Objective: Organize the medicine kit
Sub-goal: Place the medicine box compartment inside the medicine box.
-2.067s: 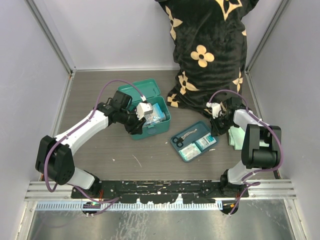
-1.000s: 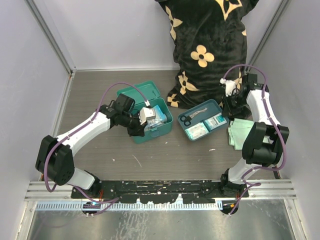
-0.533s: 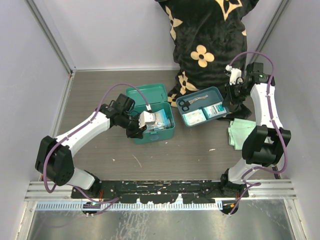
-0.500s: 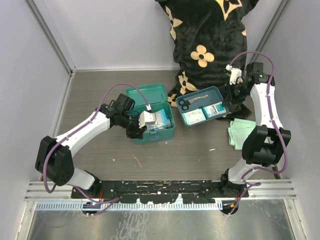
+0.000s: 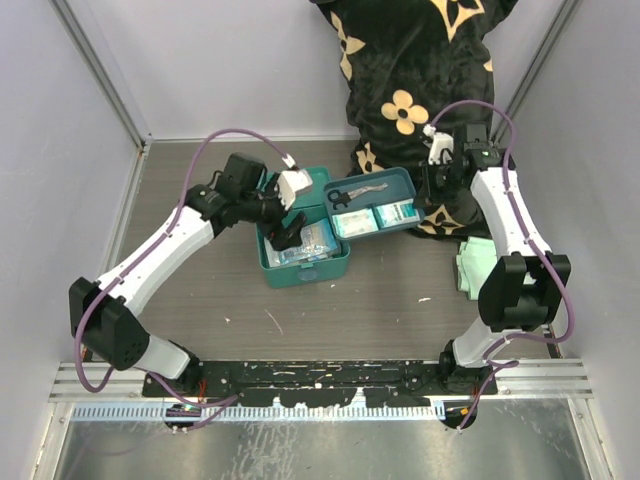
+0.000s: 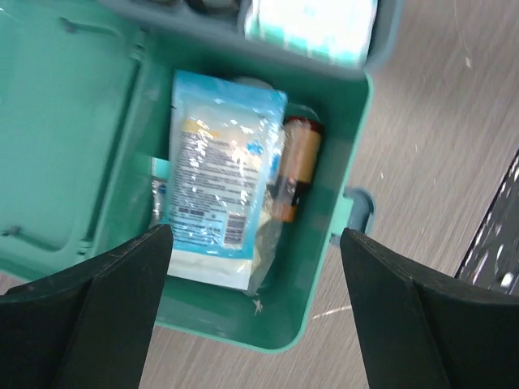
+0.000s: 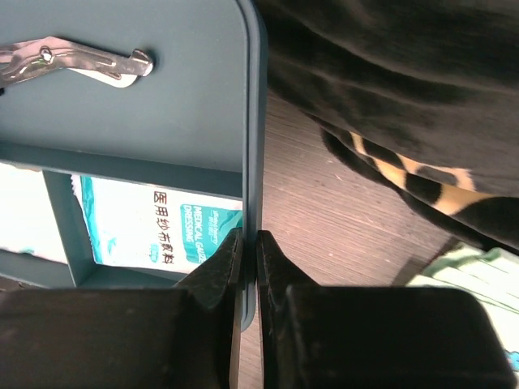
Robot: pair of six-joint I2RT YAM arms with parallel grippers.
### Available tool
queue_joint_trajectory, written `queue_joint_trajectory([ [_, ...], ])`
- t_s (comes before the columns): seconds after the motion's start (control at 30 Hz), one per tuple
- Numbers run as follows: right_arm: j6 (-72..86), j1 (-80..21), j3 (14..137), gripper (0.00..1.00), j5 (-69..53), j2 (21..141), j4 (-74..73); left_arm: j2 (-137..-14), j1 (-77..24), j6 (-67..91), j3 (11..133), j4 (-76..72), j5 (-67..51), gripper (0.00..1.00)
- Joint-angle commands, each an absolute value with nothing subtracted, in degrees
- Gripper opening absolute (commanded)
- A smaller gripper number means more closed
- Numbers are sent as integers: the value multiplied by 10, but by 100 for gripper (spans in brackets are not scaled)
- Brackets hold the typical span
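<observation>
Teal kit on table centre, lid open; pouch and brown bottle inside. Left gripper over it, fingers wide apart, nothing held. Right gripper pinched onto tray right rim. Tray overlaps kit's far right corner; contact unclear. Scissors, gauze pack in tray.

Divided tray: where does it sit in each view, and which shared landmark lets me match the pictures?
Top external: divided tray at centre, over the open medicine kit's right edge, right gripper on its right wall.
Left wrist: tray along the top edge.
Right wrist: tray fills the left half, jaws shut on its wall.
Shared landmark: the pale packet inside it.
</observation>
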State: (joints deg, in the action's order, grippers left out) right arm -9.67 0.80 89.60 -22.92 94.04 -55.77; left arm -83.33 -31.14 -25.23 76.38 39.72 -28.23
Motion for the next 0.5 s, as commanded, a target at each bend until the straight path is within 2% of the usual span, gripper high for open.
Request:
queue_joint_trajectory([
  [0.0,-15,-42,877,1,-229,895,-481,-836,-313,-56,833,374,-199,86],
  [0.1,15,-68,860,1,-232,895,-456,-838,-310,16,845,382,-167,83],
  [0.3,65,-116,838,1,-236,893,-410,-838,-274,141,850,365,-193,79],
  [0.47,100,-141,830,1,-241,889,-378,-849,-221,235,843,352,-218,66],
])
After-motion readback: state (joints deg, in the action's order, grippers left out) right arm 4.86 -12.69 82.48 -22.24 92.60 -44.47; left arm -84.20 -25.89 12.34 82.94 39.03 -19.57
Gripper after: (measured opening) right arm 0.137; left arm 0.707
